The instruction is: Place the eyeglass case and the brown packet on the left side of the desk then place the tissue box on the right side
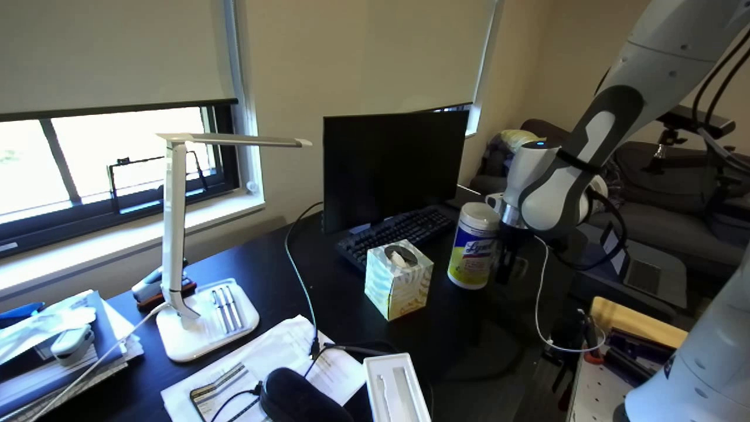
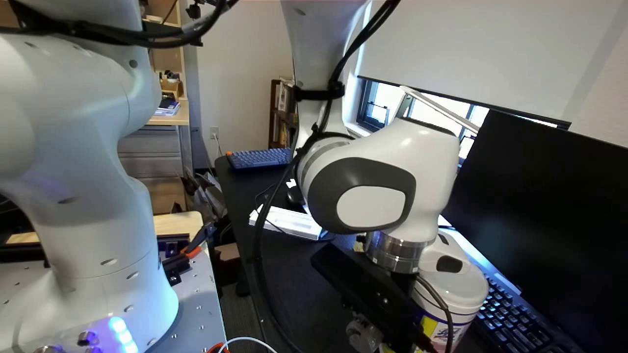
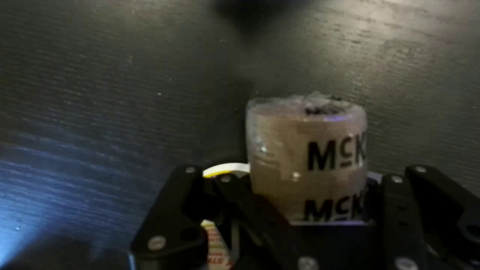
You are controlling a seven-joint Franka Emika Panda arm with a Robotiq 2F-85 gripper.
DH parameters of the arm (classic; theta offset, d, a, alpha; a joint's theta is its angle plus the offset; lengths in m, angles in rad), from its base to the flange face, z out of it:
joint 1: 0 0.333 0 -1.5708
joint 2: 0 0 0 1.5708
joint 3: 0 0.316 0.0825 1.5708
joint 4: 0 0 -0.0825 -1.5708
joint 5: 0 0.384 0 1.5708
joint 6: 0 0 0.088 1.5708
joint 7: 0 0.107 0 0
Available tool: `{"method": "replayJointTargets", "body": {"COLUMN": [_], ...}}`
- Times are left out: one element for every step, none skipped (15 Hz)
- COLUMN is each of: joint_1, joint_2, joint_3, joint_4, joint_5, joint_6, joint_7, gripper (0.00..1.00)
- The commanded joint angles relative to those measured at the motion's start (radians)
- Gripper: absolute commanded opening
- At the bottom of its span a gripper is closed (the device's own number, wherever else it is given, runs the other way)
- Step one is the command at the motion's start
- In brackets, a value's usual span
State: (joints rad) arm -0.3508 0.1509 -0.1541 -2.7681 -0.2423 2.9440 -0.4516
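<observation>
Eyeglass case (image 1: 300, 395) and white box (image 1: 396, 391) cropped by bottom edge, tub (image 2: 463, 295) partly hidden

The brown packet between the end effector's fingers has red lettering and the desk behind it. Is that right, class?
The lettering is black, not red: the wrist view shows it on the brown packet, between the end effector's fingers, with the desk behind.

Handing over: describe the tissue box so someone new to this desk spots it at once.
In an exterior view, find the big black monitor on the dark desk, keyboard at its foot. The tissue box stands in front of that keyboard, beside the Lysol tub. Unlike the tall, round tub, it is pale, patterned and flat-sided, with white tissue at its top.
</observation>
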Motion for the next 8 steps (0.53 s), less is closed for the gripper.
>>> {"method": "replayJointTargets", "body": {"joint_1": [0.102, 0.126, 0.143, 0.166, 0.189, 0.21, 0.234, 0.253], "joint_2": [-0.046, -0.046, -0.046, -0.044, -0.055, -0.057, -0.062, -0.068], "joint_3": [-0.029, -0.034, -0.031, -0.03, -0.037, -0.037, -0.037, -0.04], "joint_4": [-0.004, -0.006, -0.005, -0.003, -0.019, -0.015, -0.012, -0.013], "joint_5": [-0.045, -0.057, -0.057, -0.065, -0.086, -0.102, -0.126, -0.156], "joint_6": [-0.039, -0.034, -0.034, -0.036, -0.028, -0.037, -0.047, -0.054], "joint_7": [0.088, 0.112, 0.124, 0.151, 0.183, 0.209, 0.241, 0.265], "gripper": [0.03, 0.03, 0.03, 0.03, 0.03, 0.03, 0.03, 0.03]}}
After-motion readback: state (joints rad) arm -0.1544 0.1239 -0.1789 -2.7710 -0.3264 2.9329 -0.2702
